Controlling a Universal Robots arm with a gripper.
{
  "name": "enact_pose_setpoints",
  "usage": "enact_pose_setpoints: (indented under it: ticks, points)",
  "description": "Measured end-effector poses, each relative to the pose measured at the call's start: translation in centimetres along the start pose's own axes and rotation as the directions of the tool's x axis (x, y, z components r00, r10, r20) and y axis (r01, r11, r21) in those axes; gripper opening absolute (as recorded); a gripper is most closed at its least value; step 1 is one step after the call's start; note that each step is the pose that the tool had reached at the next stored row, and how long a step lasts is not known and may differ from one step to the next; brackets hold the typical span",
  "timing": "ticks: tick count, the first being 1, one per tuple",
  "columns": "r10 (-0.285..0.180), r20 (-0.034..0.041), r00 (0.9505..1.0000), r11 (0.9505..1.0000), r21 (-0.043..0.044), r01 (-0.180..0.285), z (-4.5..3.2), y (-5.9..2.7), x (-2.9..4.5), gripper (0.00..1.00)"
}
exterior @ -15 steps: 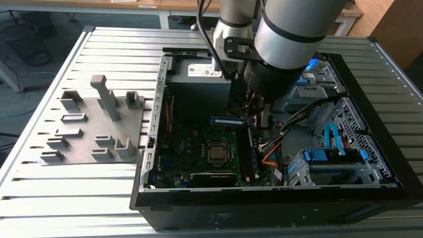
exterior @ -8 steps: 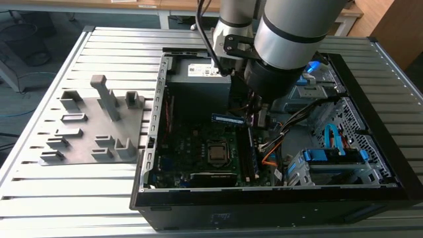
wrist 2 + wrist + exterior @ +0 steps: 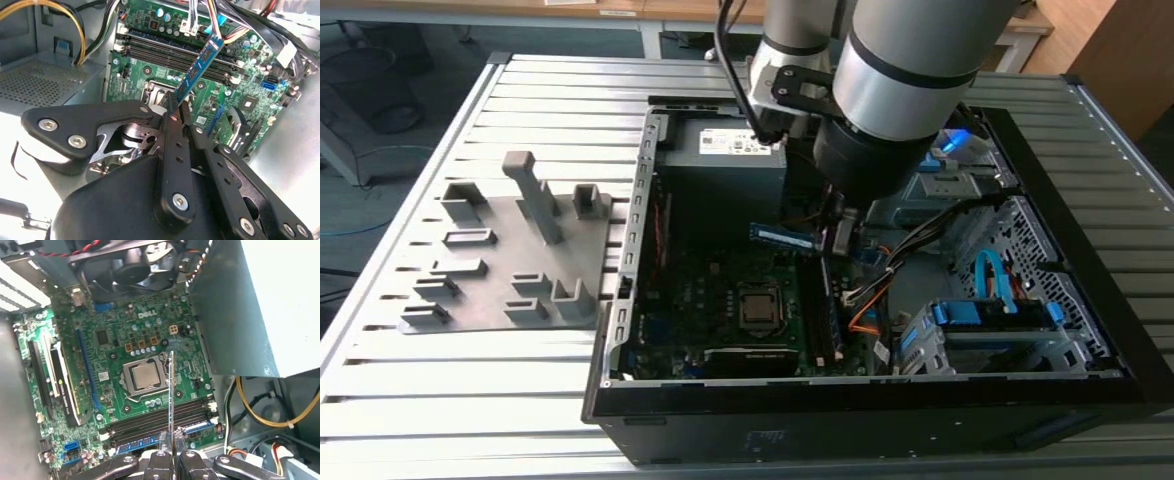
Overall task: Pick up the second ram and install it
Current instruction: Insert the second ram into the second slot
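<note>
My gripper (image 3: 838,236) hangs inside the open computer case and is shut on the second ram (image 3: 781,237), a thin blue board. The exterior view has the stick lying level above the motherboard (image 3: 720,290), sticking out toward that view's left. In the second wrist view the ram (image 3: 200,67) reaches out from the gripper (image 3: 176,107) over the black memory slots (image 3: 175,50). In the first wrist view the ram (image 3: 171,395) appears edge-on, rising from the gripper (image 3: 173,442), with the memory slots (image 3: 160,424) just below it. The stick is clear of the slots.
The case (image 3: 627,250) lies open on a slatted metal table. A gray holder tray (image 3: 507,250) with upright blocks sits at the exterior view's left. Inside are the power supply (image 3: 727,165), processor socket (image 3: 758,305), loose cables (image 3: 881,290) and a blue drive cage (image 3: 994,315).
</note>
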State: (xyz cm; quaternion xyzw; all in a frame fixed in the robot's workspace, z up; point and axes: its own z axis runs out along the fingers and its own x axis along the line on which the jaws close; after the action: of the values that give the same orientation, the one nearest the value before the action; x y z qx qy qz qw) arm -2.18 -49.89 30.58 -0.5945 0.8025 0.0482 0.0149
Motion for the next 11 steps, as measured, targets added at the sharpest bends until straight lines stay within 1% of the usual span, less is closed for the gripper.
enact_pose_setpoints:
  ticks: [4, 5, 11]
  points:
    - [0.043, 0.0027, 0.9991, 0.9991, 0.0034, -0.043, 0.02, 0.0, 0.0, 0.14]
    - [0.084, 0.0053, 0.9964, 0.9964, 0.0066, -0.084, 0.03, 0.0, 0.0, 0.14]
    - [0.124, 0.0081, 0.9922, 0.9922, 0.0096, -0.124, 0.05, 0.0, 0.0, 0.14]
